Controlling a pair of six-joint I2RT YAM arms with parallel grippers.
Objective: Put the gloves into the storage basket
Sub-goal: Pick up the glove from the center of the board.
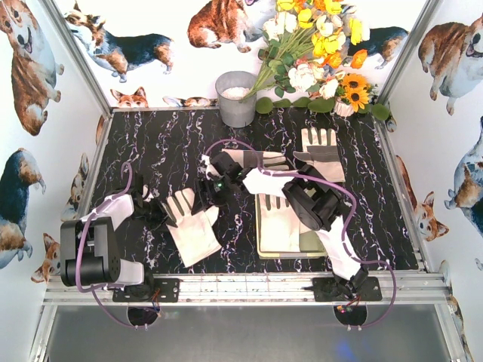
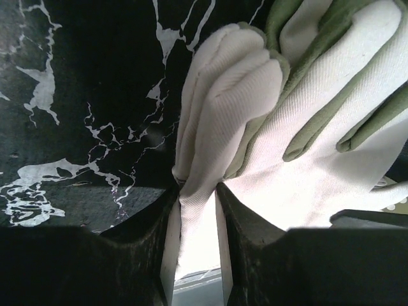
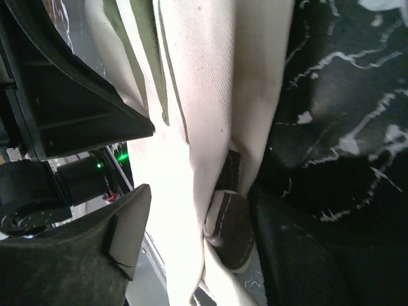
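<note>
Glove [image 2: 306,172] clamped in left gripper [image 2: 197,188] (cream fabric); right gripper [image 3: 199,197] apart around the thumb side of the same glove [image 3: 210,76].

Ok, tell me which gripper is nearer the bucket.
Right. The right gripper is mid-table, on the near side of the bucket; the left gripper is farther off at the near left, pinching a glove.

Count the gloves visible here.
4: left glove, pinched by the left gripper; basket glove in the storage basket; far glove by the flowers; middle glove by the right arm. The right arm may hide more.
</note>
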